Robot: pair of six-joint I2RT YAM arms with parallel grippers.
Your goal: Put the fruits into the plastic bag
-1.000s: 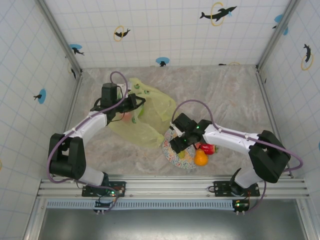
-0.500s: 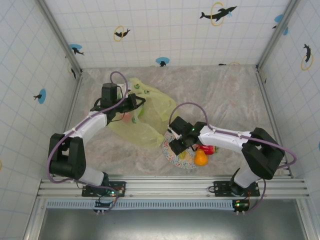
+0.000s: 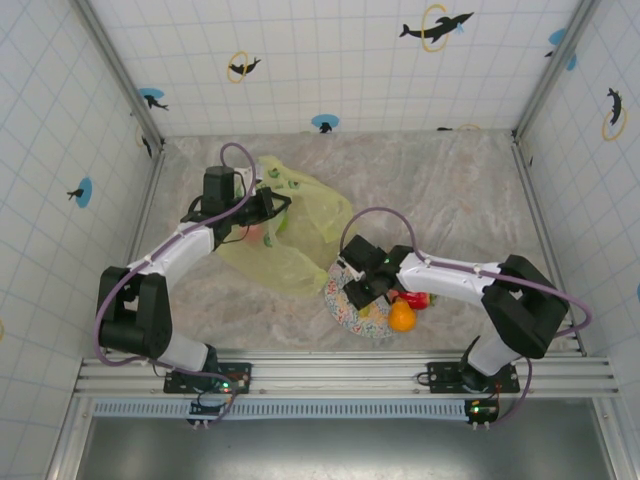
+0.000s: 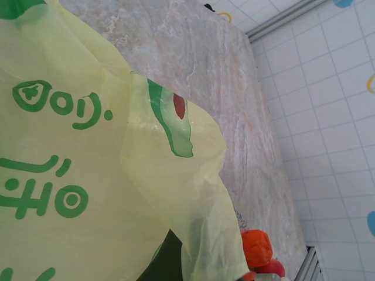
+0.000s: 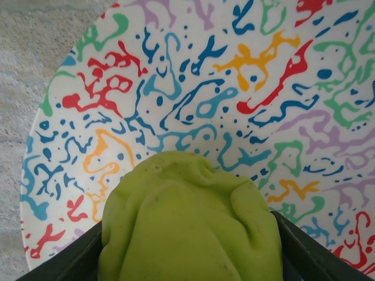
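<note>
Right gripper (image 3: 362, 292) pinches the green pear (image 5: 187, 222) on the speckled plate (image 5: 176, 70). Next, a lift toward ten o'clock, into the plastic bag (image 3: 305, 220) at the left gripper (image 3: 272, 205), whose grip is unclear.

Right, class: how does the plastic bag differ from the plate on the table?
The bag is thin, crumpled and see-through yellow-green with green print; the plate is stiff, round and white with multicoloured squiggles. The bag is the larger in the top view and lies left of the plate. Both are on the marbled table with fruit near: a reddish fruit shows through the bag, an orange fruit sits at the plate's edge.
</note>
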